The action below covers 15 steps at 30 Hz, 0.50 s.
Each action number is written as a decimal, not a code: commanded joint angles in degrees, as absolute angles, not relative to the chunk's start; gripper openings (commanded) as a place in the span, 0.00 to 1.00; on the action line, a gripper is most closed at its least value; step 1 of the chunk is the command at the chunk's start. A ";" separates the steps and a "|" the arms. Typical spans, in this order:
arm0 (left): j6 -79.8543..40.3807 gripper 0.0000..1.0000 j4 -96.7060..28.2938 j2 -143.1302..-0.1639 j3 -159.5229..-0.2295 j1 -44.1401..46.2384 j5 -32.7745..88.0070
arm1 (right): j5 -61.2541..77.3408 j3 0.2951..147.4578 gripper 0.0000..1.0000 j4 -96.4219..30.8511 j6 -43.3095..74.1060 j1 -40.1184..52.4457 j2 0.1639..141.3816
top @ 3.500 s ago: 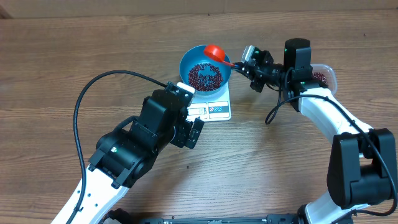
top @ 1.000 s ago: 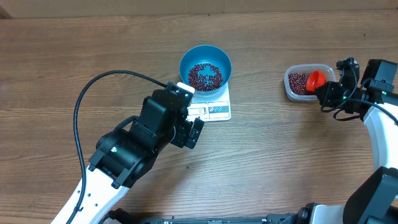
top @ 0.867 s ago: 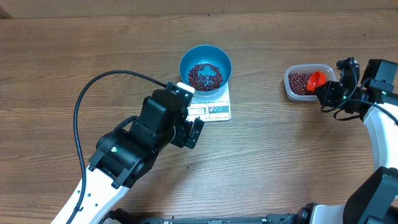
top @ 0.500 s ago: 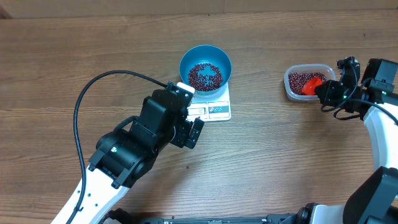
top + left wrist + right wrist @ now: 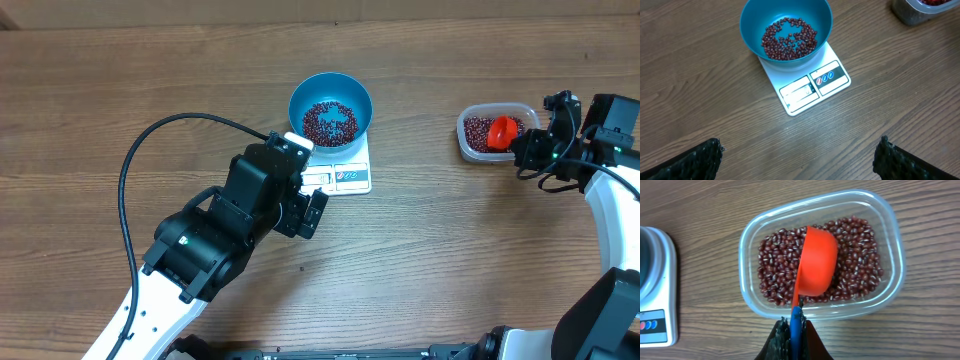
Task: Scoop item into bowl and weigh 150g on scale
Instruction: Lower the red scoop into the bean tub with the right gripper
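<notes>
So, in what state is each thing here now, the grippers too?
bowl, upright on the scale, partly filled with beans.
scale, flat under the bowl, display unreadable.
tub, open, holds beans.
scoop, cup dipped into the tub's beans.
left gripper, open, empty.
right gripper, shut on the scoop's handle.

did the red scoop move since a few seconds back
Yes. The red scoop went right across the table, from over the rim of the blue bowl to inside the clear tub of beans, held by the right hand.
</notes>
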<state>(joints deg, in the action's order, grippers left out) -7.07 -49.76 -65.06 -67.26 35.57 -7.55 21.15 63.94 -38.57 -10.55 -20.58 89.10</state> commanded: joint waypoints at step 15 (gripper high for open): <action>-6.20 0.99 -49.65 -65.25 -67.66 35.27 -8.05 | 12.12 64.07 0.04 -37.10 -20.67 -20.53 89.08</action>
